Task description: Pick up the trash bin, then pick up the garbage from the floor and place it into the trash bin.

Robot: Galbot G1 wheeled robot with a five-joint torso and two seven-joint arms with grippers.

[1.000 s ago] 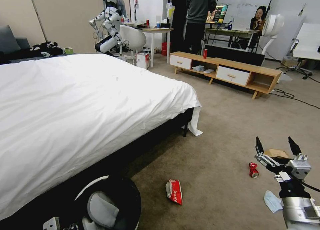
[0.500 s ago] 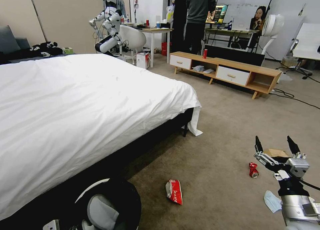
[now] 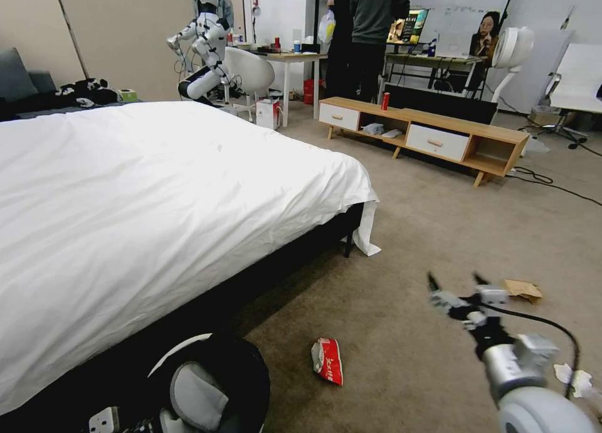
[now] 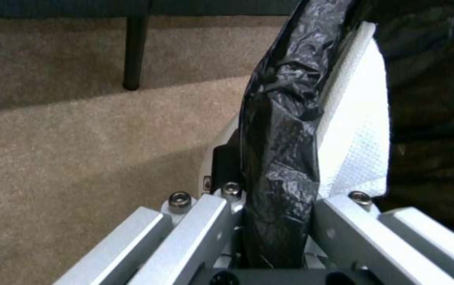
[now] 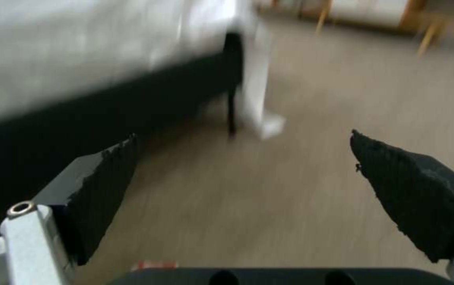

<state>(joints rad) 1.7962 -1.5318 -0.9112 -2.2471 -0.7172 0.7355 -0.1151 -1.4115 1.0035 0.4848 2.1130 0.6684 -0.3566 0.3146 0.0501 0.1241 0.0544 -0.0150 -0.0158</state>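
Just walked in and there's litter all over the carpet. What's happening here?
A wheeled two-arm robot is tidying beside the bed. Its left gripper is shut on the rim of the round white plastic trash bin with a black bag liner, held low by the bed. Its right gripper is open and empty above the carpet. A red-white crumpled wrapper, a crumpled brown paper bag and a white tissue lie on the floor.
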